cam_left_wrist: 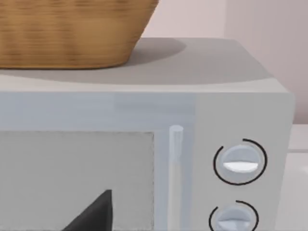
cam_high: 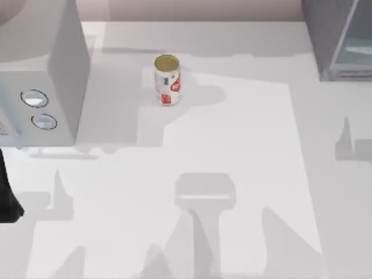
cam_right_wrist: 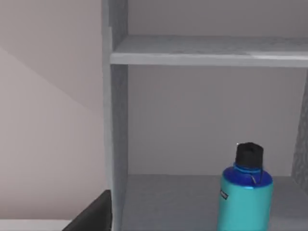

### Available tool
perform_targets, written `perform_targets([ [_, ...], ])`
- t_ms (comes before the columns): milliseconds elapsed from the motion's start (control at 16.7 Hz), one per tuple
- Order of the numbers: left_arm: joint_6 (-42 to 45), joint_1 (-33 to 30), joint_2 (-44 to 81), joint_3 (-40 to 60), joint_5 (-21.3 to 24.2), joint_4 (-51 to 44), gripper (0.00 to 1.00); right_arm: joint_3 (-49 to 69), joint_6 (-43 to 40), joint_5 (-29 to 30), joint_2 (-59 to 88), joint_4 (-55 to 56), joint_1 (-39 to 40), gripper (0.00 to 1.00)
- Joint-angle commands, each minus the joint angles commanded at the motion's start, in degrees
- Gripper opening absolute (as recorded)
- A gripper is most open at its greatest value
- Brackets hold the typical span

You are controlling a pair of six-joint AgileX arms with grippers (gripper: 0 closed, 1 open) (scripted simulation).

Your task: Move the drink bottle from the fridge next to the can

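From above, a pale worktop (cam_high: 232,151) carries a small white can (cam_high: 167,80) with red markings and a dull gold rim. It stands upright toward the far side, left of centre. At the left edge sits a grey box with two round dials (cam_high: 43,70) on its front. At the far right corner is part of the grey fridge (cam_high: 337,38), with a pale frame and a glassy panel. A dark piece of the left arm (cam_high: 7,195) shows at the left edge, near the dial box. Soft shadows of the arms fall across the near half of the worktop.

From the left wrist, the dial box (cam_left_wrist: 231,120) is seen close up, front on, with its window, a vertical handle and both dials. A woven basket (cam_left_wrist: 72,33) rests on its top. A dark part of the left pincer (cam_left_wrist: 94,214) juts in low; whether it is open or closed cannot be told.

From the right wrist, the fridge interior (cam_right_wrist: 202,120) is open to view, with a shelf above. The turquoise drink bottle (cam_right_wrist: 245,197) with a black cap stands upright on the fridge floor, untouched. A dark part of the right pincer (cam_right_wrist: 94,214) shows low, just outside the fridge's side wall; its opening cannot be told.
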Motion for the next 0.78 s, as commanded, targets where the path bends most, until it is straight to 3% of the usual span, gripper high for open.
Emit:
perform_targets([
  [480,0.0,0.0,0.0,0.0,0.0,0.0,1.0,22.5,0.3,-5.6,54.2,25.0,-5.9,1.0],
  [780,0.0,0.0,0.0,0.0,0.0,0.0,1.0,33.9,0.4,-8.1,78.8,37.5,-8.8,1.0],
])
